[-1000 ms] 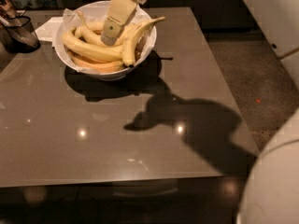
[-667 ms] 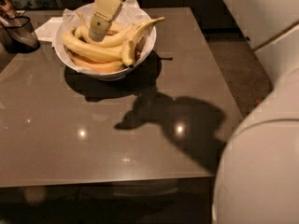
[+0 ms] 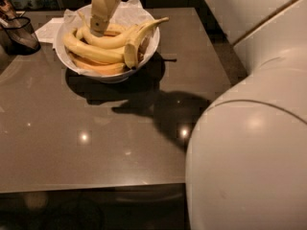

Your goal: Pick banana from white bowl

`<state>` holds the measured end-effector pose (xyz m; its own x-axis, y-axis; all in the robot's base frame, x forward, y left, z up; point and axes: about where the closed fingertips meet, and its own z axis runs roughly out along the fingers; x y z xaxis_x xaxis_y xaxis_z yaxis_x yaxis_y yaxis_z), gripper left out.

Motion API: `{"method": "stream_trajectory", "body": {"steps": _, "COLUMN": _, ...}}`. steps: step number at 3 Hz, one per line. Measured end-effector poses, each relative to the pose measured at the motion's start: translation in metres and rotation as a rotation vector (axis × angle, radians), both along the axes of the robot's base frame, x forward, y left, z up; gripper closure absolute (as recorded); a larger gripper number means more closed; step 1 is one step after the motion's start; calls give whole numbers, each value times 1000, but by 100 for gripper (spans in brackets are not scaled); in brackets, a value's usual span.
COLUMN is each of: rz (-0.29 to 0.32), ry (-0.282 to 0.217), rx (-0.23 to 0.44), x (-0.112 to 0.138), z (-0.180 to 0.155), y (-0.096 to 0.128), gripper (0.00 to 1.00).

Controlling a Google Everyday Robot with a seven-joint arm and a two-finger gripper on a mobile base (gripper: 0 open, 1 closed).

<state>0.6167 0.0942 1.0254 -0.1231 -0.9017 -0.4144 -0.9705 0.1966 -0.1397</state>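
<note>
The white bowl (image 3: 111, 75), lined with crinkled white paper, stands at the back left of the brown table. It holds several bananas. The long, thick, pale-yellow banana (image 3: 91, 51) lies curved across the bowl's middle. A darker orange-tinted banana (image 3: 98, 67) lies under it at the front. Another banana (image 3: 139, 35) has a long thin stem pointing out to the right. My gripper (image 3: 98, 28) reaches down from above into the back of the bowl, its tip among the bananas just above the pale-yellow one.
A dark glass container (image 3: 18, 32) stands left of the bowl, with white paper (image 3: 50, 28) beside it. My white arm (image 3: 249, 143) fills the right side of the view. The table's front edge (image 3: 96, 189) runs across the bottom.
The gripper has moved left, from the middle of the bowl to its back left part. The white arm has swung in and covers more of the right side.
</note>
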Motion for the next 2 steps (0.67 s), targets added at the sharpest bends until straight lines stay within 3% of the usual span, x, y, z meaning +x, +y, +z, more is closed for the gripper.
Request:
{"method": "stream_trajectory", "body": {"steps": 1, "rz": -5, "ry": 14, "rx": -12, "x": 10, "z": -11, "y": 4, "gripper": 23}}
{"method": "stream_trajectory", "body": {"steps": 2, "rz": -5, "ry": 45, "rx": -31, "x": 17, "z": -29, "y": 9, "gripper": 13}}
